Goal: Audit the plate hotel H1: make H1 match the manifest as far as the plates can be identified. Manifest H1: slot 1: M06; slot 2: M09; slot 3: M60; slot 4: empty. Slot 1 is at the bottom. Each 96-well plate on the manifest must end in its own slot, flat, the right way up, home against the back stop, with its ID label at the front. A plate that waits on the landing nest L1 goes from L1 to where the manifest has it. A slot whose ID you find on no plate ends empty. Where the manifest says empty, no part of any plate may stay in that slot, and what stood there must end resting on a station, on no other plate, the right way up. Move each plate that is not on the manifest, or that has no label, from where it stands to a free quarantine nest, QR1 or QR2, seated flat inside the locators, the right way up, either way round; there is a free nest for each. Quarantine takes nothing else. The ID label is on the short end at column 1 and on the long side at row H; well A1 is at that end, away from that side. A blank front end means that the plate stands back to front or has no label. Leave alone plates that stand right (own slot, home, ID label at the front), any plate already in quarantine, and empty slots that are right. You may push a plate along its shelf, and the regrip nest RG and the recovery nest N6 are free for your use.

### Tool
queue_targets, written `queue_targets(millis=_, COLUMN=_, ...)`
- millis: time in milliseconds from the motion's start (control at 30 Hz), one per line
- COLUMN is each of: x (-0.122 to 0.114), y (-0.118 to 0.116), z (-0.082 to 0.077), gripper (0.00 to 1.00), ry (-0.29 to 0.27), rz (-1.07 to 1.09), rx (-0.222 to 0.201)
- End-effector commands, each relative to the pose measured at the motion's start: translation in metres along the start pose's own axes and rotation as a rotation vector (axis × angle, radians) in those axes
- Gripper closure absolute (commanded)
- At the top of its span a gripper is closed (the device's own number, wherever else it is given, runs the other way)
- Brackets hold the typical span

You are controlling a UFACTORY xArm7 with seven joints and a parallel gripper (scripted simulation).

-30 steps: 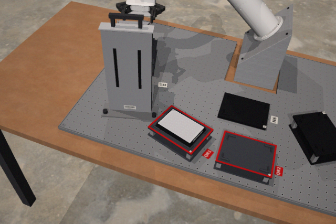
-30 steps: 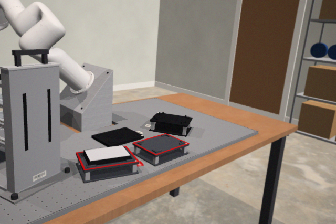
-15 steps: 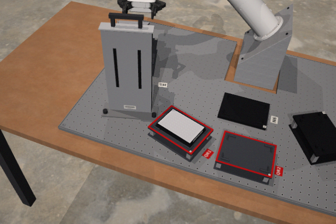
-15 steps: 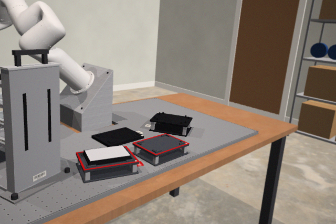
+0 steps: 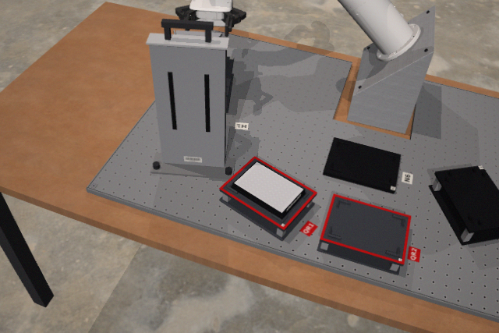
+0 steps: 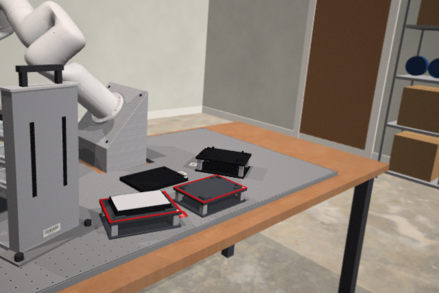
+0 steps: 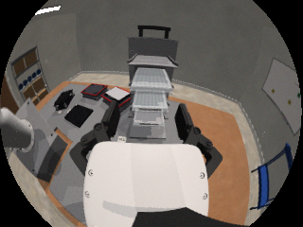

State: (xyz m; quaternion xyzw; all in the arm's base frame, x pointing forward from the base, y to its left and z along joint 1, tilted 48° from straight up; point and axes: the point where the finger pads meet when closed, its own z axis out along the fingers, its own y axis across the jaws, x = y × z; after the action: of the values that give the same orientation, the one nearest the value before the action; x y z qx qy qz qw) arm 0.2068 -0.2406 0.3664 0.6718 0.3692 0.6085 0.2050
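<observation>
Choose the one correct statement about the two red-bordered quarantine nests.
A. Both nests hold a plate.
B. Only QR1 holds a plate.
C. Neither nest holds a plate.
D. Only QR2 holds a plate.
B: a white-topped plate sits inside the red border of QR1, while QR2 next to it shows only its bare dark surface and corner locators.
</observation>
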Motion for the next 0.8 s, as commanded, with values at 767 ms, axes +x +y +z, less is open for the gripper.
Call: queue_targets(millis=767, x=-0.029, y=0.001, z=0.021, gripper=0.00, ry=0.001, rz=-0.003, rx=0.001)
